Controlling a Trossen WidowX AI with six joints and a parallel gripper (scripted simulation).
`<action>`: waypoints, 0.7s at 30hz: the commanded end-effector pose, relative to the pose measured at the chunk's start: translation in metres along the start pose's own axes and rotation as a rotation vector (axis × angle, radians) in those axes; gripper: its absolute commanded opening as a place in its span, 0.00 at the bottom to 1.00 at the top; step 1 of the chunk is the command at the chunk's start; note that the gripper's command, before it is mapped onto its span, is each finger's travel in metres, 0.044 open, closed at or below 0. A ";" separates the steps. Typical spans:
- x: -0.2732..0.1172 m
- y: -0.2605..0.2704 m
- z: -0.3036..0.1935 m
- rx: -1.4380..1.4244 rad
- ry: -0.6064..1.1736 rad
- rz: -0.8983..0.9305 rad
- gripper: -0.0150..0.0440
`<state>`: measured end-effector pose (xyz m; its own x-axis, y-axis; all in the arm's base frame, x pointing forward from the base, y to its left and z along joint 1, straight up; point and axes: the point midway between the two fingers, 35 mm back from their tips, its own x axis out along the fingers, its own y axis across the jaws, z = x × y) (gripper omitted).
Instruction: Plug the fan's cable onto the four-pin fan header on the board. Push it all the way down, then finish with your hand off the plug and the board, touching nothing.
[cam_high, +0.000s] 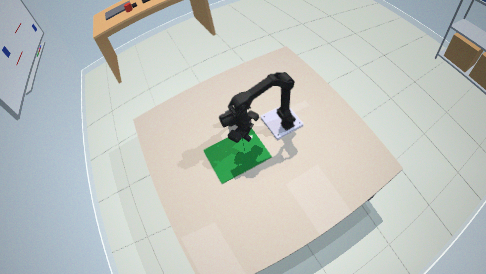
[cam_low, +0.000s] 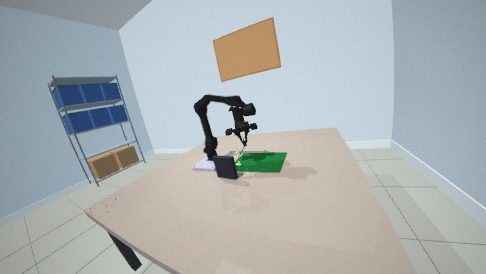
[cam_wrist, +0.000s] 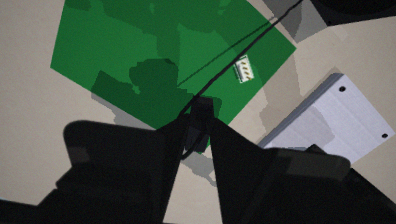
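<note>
Plug (cam_wrist: 201, 107) is in your fingers (cam_high: 244, 138) (cam_low: 244, 144), gripped, held above the green board (cam_high: 220, 162) (cam_low: 272, 162) (cam_wrist: 150, 45). Cable (cam_wrist: 220, 75) trails off it. White header (cam_wrist: 244, 69) sits bare, off to one side. Pickup done; you've still got aligning, seating fully, letting go and backing clear.

The circuit board (cam_high: 220, 162) (cam_low: 270, 162) (cam_wrist: 125, 45) looks like smooth, matt green plastic; the tabletop (cam_high: 200, 105) (cam_low: 300, 210) has a matt, faintly grainy finish. The arm's base plate (cam_high: 276, 131) (cam_low: 200, 165) (cam_wrist: 320, 120) looks like pale metal with a soft sheen, the shelf rack (cam_low: 71, 134) like dull grey metal, and its lower boxes (cam_low: 104, 165) like matt brown cardboard
</note>
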<state>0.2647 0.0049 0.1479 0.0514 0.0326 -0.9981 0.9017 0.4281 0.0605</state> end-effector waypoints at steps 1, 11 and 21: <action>-0.002 0.003 0.003 -0.117 -0.005 -0.006 0.25; -0.002 0.006 0.009 -0.303 -0.008 -0.035 0.25; 0.011 0.005 0.010 -0.319 -0.117 -0.083 0.25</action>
<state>0.2739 -0.0019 0.1397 0.0396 -0.0788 -0.9961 0.7267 0.6865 -0.0255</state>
